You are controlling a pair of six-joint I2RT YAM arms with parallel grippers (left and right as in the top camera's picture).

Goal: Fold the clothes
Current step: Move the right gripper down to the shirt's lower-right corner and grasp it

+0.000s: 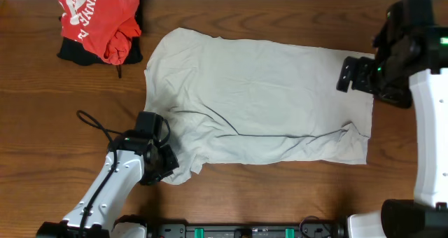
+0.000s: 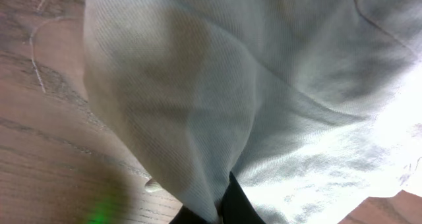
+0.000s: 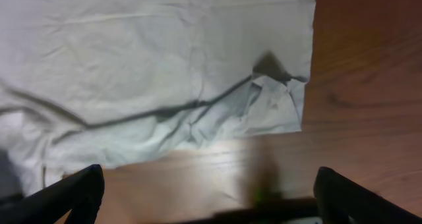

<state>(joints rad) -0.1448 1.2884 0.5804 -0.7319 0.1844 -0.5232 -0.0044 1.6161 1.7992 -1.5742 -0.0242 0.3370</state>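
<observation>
left gripper point(image 1: 166, 166) clamped tight near the front; right gripper point(image 1: 344, 75) spread wide, farther back

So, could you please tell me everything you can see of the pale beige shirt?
The shirt is large, plain off-white to beige, thin soft fabric with no print. It lies spread mostly flat on the wooden table, wrinkled, with a long crease through its near half and a bunched fold at the near right corner. Its near left corner is pinched in the shut left gripper. The open right gripper hangs at its right edge; it does not touch the shirt.
</observation>
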